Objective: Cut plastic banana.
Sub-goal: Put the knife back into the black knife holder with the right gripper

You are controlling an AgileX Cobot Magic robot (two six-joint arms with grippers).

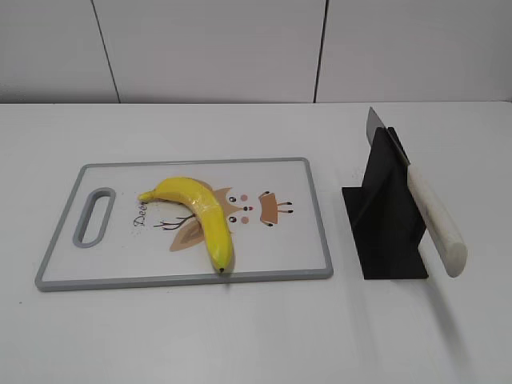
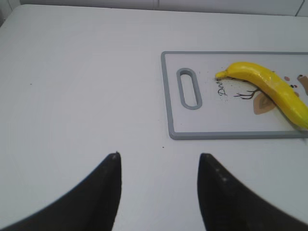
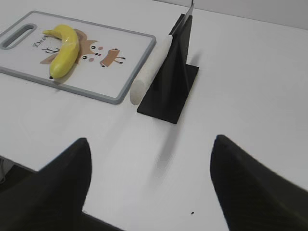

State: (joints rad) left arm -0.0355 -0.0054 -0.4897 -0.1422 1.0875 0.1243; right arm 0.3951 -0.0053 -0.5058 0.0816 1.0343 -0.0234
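A glossy yellow plastic banana point(image 1: 200, 212) lies on a white cutting board with a grey rim point(image 1: 322, 228); its dark tip points at the board's front edge. It also shows in the left wrist view point(image 2: 269, 89) and the right wrist view point(image 3: 65, 43). A knife with a white handle point(image 1: 436, 220) leans in a black stand point(image 1: 384, 232) right of the board. My left gripper point(image 2: 159, 155) is open and empty over bare table left of the board. My right gripper point(image 3: 151, 139) is open and empty, in front of the stand. Neither gripper shows in the exterior view.
The board point(image 2: 168, 96) has a handle slot point(image 2: 188, 88) at its left end and a deer print under the banana. The knife handle point(image 3: 151, 67) slopes down toward the front of the black stand point(image 3: 171, 86). The white table meets a white panelled wall behind.
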